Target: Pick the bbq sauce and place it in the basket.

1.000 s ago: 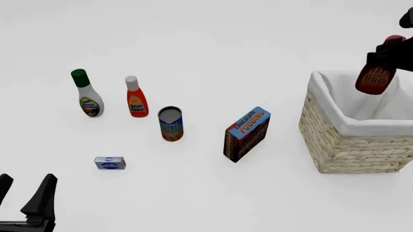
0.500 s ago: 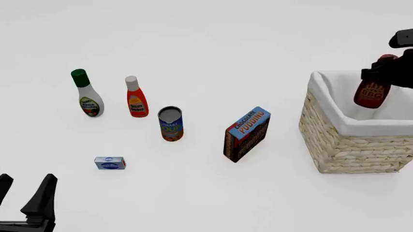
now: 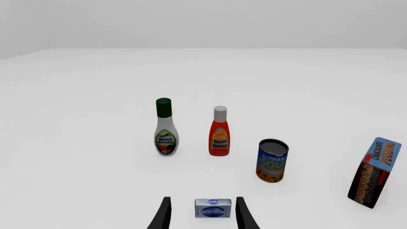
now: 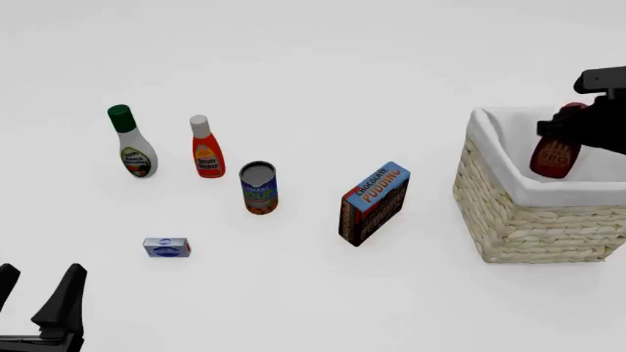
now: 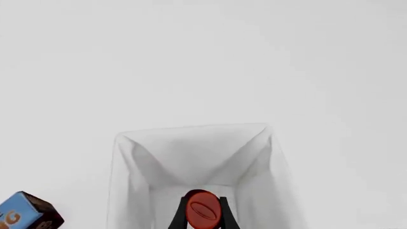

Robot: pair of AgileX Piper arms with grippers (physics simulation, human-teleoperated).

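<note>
The right pincer (image 4: pixel 575 126) grips the bbq sauce (image 4: pixel 555 154) by its neck, the bottle hanging partly inside the basket (image 4: pixel 509 213), so this looks like the placing step. Next comes lowering a little, I'd say, then letting go. Nothing else shows inside the white lining. The left pincer (image 3: pixel 201 217) rests spread wide by the desk's (image 4: pixel 313 59) near edge.

bbq sauce (image 4: pixel 555 155): small dark red-brown bottle, red cap, orange label, upright, a bit tilted, held up partly down inside basket. basket (image 4: pixel 518 220): big square woven basket, pale tan, white cloth inside, on table at right.
</note>
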